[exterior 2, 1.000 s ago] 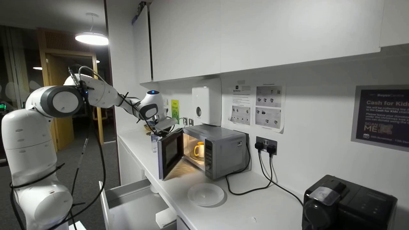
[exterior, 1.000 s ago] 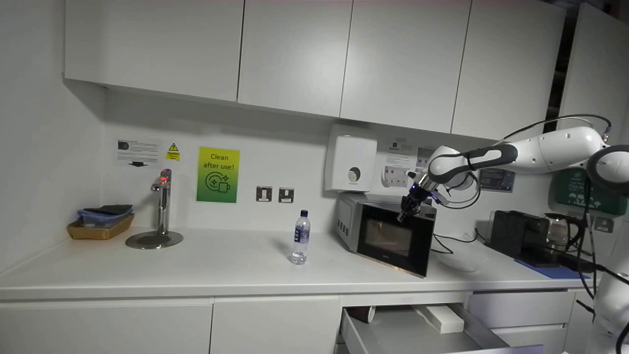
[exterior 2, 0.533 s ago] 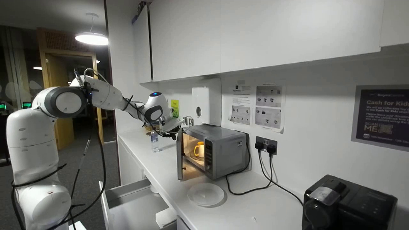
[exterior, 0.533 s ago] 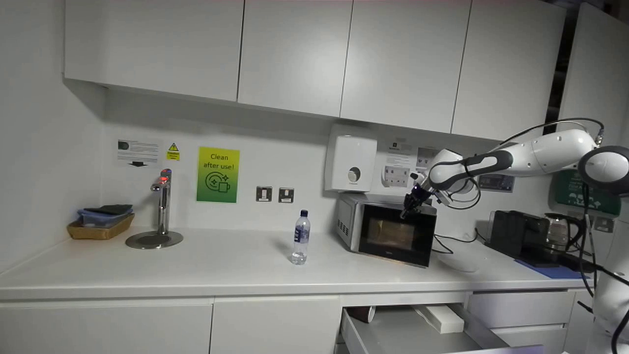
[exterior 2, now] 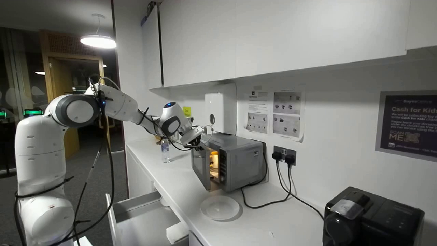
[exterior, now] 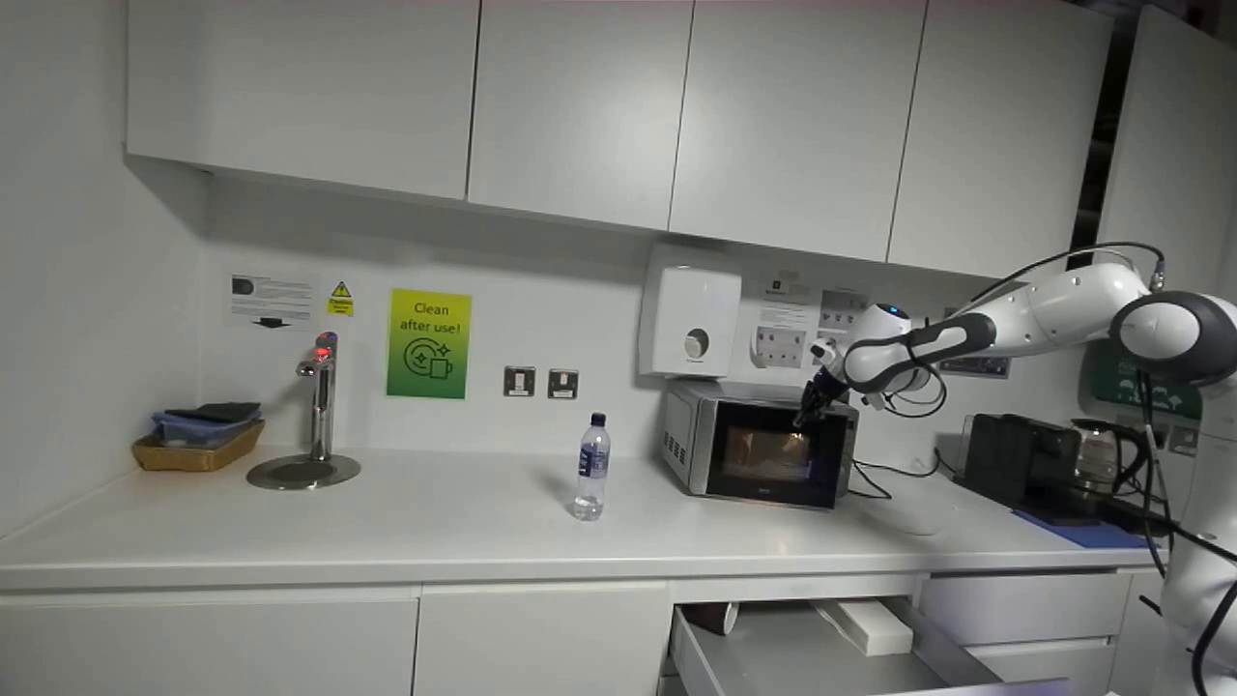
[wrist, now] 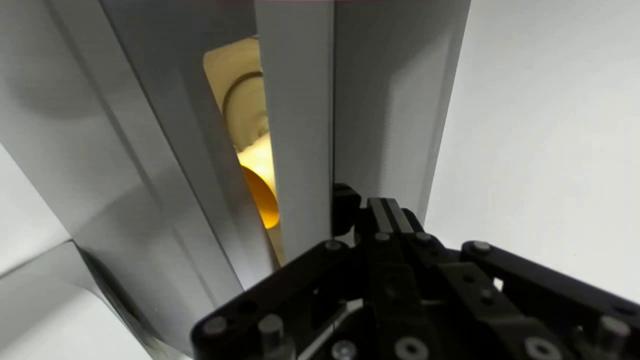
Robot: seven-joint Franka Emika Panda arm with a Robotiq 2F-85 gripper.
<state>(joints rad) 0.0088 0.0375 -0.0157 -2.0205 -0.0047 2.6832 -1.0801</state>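
Wrist view: tool against microwave door

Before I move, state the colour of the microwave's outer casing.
Grey; the microwave's casing shows best in an exterior view.

green poster: "clean after use!"; dark poster: "bayescentre", "cash for kids", "scan me".
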